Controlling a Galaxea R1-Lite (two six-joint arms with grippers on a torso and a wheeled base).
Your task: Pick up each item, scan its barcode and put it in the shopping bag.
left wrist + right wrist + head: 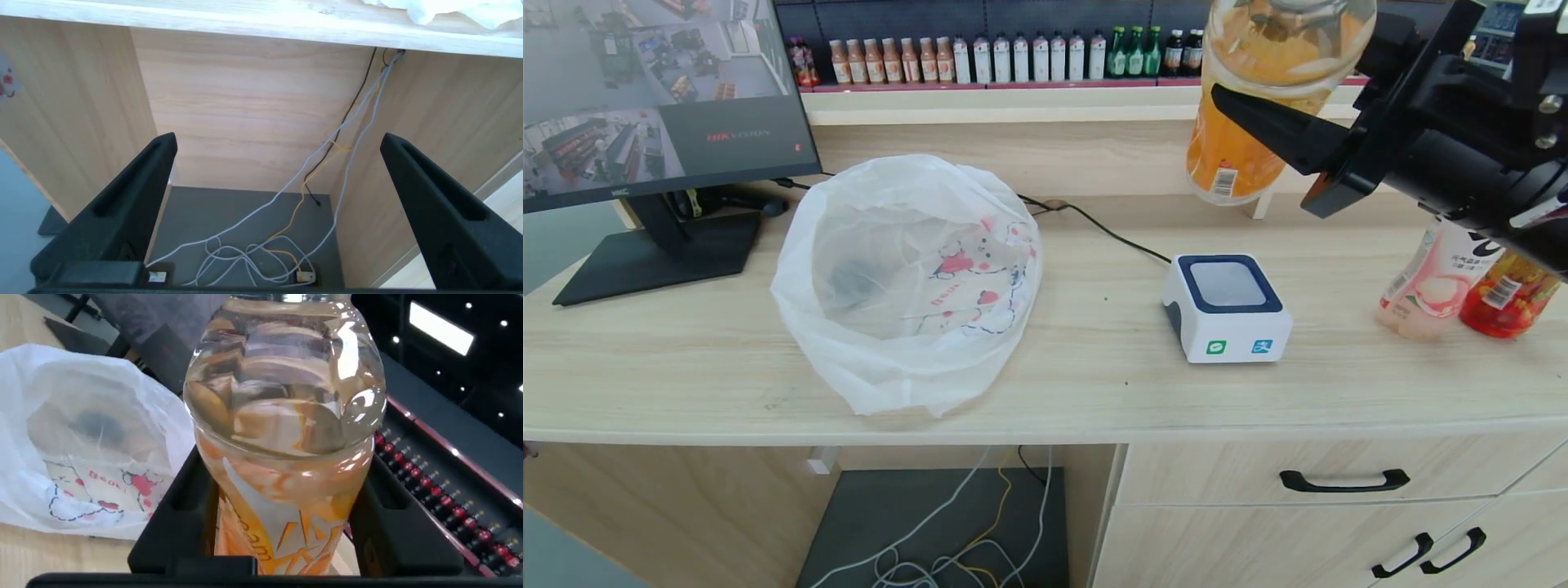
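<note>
- Head view: the right gripper [1262, 114] is clamped on an orange drink bottle [1233, 155], held off the counter [1094, 384] up beyond the barcode scanner [1225, 306]. A barcode label sits near the bottle's lower end. The white shopping bag [809, 278] stands open between the monitor [654, 90] and the scanner, with bare counter on either side. A pink bottle [1429, 286] and a red bottle [1507, 302] touch near the right edge.
- Left wrist view: the left gripper [278, 147], fingers spread wide and holding nothing, hangs below the counter edge, facing loose cables [270, 245].
- Right wrist view: the bottle's clear end bulges between the fingers, with the bag's cartoon print beyond.
</note>
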